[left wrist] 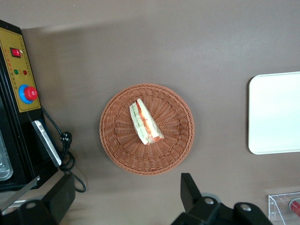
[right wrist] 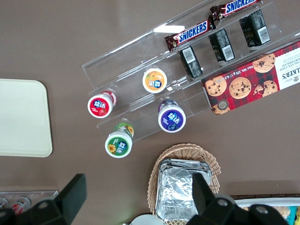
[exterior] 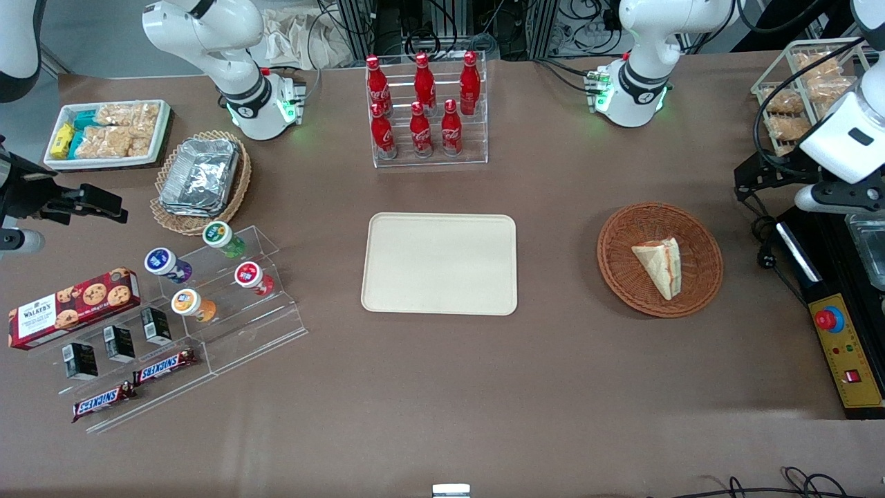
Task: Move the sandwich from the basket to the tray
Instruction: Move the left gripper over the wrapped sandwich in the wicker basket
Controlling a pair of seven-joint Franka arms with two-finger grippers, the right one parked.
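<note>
The sandwich (exterior: 660, 266) (left wrist: 145, 123), a pale bread wedge with red and green filling along its cut edge, lies in the round reddish-brown wicker basket (exterior: 615, 270) (left wrist: 117, 145). The cream tray (exterior: 440, 263) (left wrist: 276, 112) lies flat at the table's middle with nothing on it, a basket's width from the basket toward the parked arm's end. My gripper (left wrist: 125, 194) (exterior: 764, 181) hangs high above the table at the working arm's end, beside the basket and not over it. Its black fingers (left wrist: 190, 190) stand wide apart, open, with nothing between them.
A yellow control box with a red stop button (exterior: 840, 346) and a black cable (exterior: 767, 256) lie close beside the basket. A clear rack of cola bottles (exterior: 425, 111) stands farther from the camera than the tray. Acrylic snack shelves (exterior: 221, 290) and a foil-container basket (exterior: 200, 176) sit toward the parked arm's end.
</note>
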